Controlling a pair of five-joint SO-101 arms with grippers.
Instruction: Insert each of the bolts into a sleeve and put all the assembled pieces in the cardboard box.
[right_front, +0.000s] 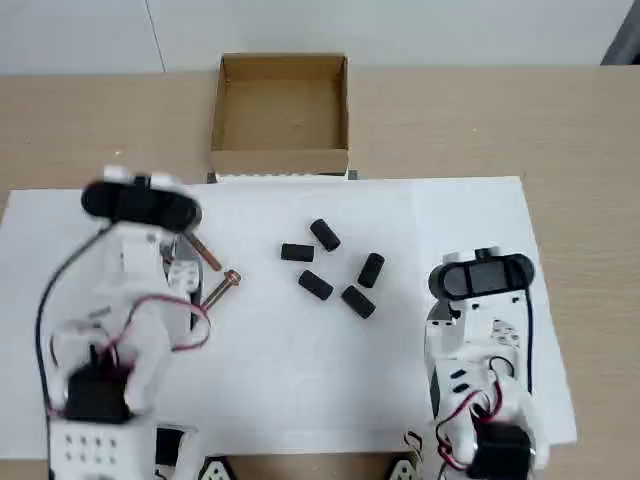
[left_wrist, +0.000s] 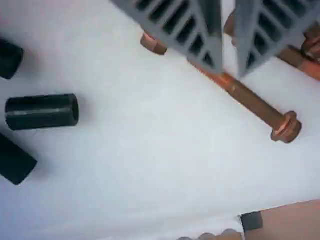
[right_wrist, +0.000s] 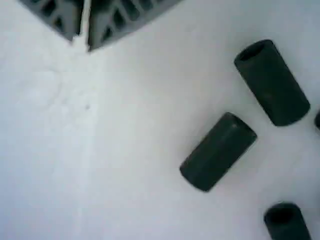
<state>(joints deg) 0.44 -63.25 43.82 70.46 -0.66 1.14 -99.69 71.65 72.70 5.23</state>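
Observation:
Five black sleeves (right_front: 316, 285) lie loose on the white paper, near the middle. Copper bolts (right_front: 222, 287) lie to their left, under my left arm. In the left wrist view my left gripper (left_wrist: 230, 72) has its grey fingers about a bolt's width apart, and the shank of one bolt (left_wrist: 260, 107) sits between the tips. That bolt rests on the paper with its head pointing away from the fingers. My right gripper (right_wrist: 82, 42) is shut with nothing in it, over bare paper beside two sleeves (right_wrist: 217, 151). The cardboard box (right_front: 280, 150) stands open at the back.
More bolt heads (left_wrist: 152, 44) lie close behind the left fingers. Three sleeves (left_wrist: 42, 111) lie a short way off from them. The white paper (right_front: 300, 380) covers most of the wooden table (right_front: 580, 120). My right arm (right_front: 480, 275) stands at the front right.

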